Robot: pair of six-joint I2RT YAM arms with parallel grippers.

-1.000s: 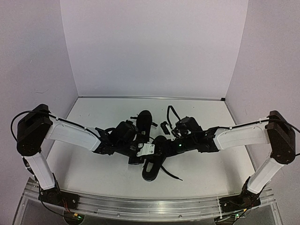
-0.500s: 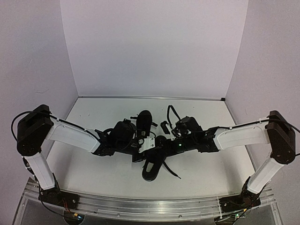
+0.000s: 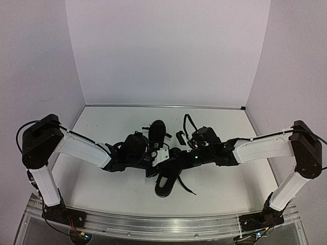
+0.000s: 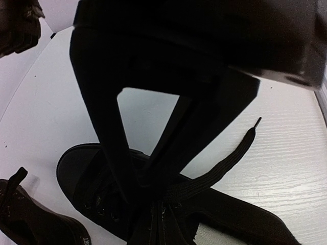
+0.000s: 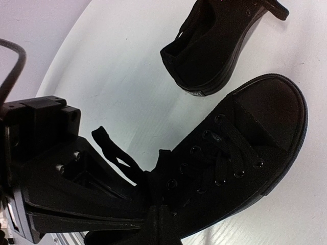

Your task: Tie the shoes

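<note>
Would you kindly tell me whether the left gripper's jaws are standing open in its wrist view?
No, the left gripper has its fingers meeting at the tips, pinched on the lace of the shoe.

From overhead both grippers' fingertips are lost to me against the near shoe [image 3: 164,185]; in the left wrist view the left gripper [image 4: 152,201] hides the lace [image 4: 225,161] crossing and the frame corner cuts the far shoe [image 4: 30,219], and the right wrist view crops its front.

Shoes [image 5: 240,153] matt blk canvas w/ flat woven laces [image 4: 219,171]; table [image 4: 291,153] white w/ faint wood grain.
</note>
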